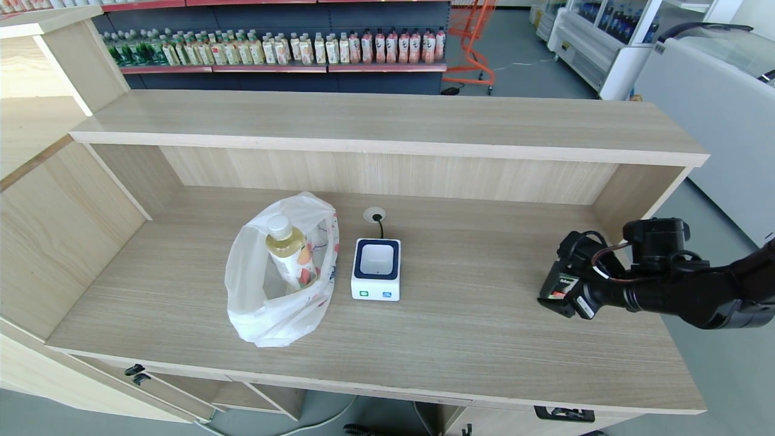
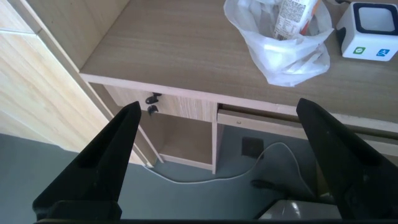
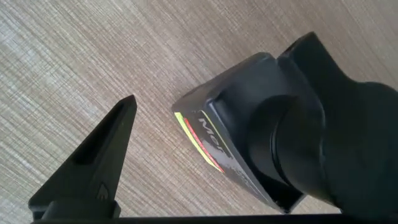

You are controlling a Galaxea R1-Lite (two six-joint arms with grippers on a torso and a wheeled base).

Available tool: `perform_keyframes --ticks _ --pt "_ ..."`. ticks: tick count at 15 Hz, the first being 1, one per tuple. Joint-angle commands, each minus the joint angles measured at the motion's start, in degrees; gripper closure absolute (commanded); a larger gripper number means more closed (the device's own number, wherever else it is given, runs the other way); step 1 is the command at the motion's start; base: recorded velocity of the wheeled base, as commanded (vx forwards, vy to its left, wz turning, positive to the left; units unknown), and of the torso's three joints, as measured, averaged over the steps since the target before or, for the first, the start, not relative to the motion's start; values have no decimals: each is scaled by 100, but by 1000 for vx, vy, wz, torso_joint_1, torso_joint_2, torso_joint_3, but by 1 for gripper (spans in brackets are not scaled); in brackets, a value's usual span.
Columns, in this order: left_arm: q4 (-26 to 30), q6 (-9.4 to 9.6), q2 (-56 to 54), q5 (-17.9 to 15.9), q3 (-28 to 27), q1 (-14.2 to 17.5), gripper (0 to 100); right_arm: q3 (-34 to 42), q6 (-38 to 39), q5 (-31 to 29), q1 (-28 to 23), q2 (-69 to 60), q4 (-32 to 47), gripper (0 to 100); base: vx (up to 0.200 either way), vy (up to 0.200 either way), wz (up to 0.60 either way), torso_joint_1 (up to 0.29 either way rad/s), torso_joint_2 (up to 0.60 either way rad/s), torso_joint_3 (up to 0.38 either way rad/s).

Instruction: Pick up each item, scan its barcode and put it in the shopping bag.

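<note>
The bottle already stands inside the shopping bag, just beside the scanner, so my left gripper and right gripper are both released, well apart from the bag.

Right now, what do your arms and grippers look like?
Left gripper: two matte black, wedge-shaped fingers tapering to tips. Right arm: glossy black rounded tube, boxy black camera on the wrist, thin red and black cable loops, small white labels near its end.
</note>
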Motion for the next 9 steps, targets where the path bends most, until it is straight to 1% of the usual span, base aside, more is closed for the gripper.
perform_keyframes --ticks 1,4,6,7,9 --pt "1 2 0 1 0 0 0 -54 -1 25 62 63 -1 100 0 0 0 0 0 0" --pt "1 2 0 1 0 0 0 -45 8 25 141 28 -10 100 0 0 0 0 0 0" --pt "1 2 9 1 0 0 0 95 -1 25 141 -148 -18 100 0 0 0 0 0 0" --pt "1 2 0 1 0 0 0 227 -1 34 167 -333 -80 100 0 0 0 0 0 0" --pt "1 2 0 1 0 0 0 781 -1 34 150 -921 -335 100 0 0 0 0 0 0"
